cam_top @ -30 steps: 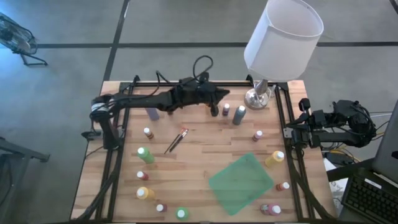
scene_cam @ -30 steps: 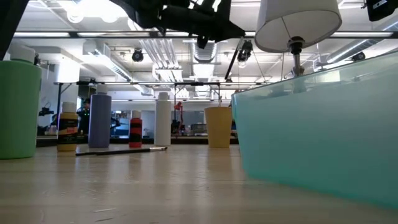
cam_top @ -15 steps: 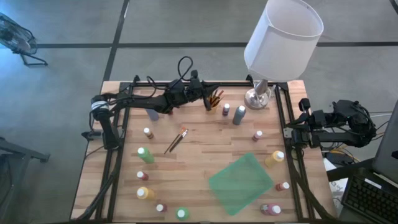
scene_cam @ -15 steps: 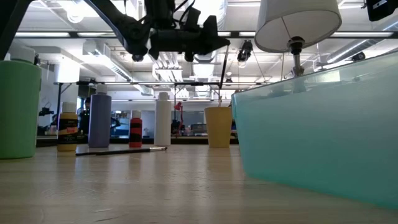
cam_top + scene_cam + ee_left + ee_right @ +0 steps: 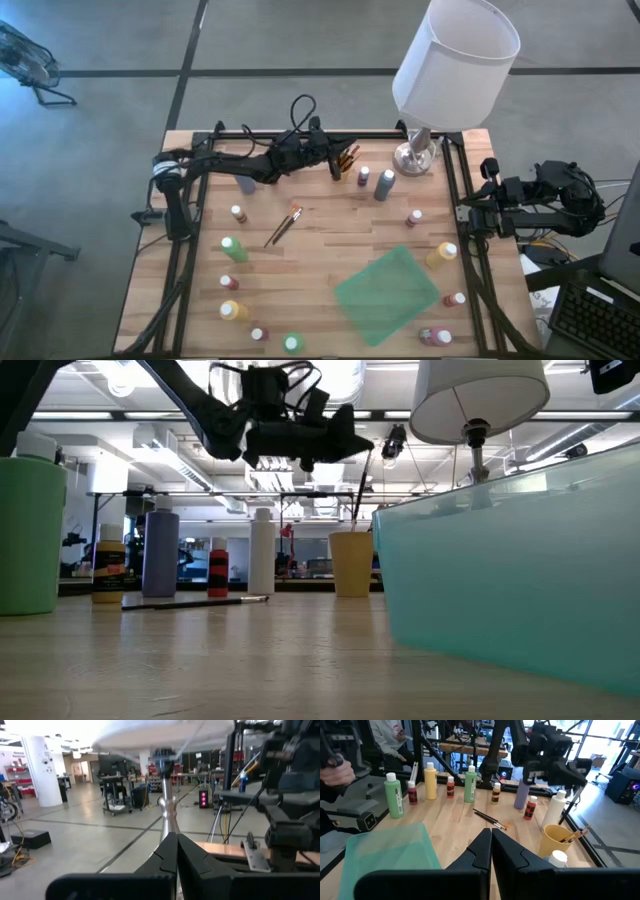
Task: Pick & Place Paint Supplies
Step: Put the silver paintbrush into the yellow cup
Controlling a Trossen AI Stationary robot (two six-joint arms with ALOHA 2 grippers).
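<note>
Bottles (image 5: 232, 249) ring the table's edges (image 5: 320, 232) — brushes (image 5: 284, 225) mid-left, tray (image 5: 386, 294) front right, lamp (image 5: 418, 150) behind.

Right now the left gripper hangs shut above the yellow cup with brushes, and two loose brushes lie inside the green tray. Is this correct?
Not quite. The two loose brushes lie on the bare wood, apart from the green tray, as the high view shows. The left gripper does hang shut above the yellow cup.

Wooden table (image 5: 330, 235) bearing a green tray (image 5: 386, 294); paint bottles (image 5: 233, 249) ring the tray, two brushes (image 5: 284, 225) lie beyond it, lamp (image 5: 417, 157) at far edge.
</note>
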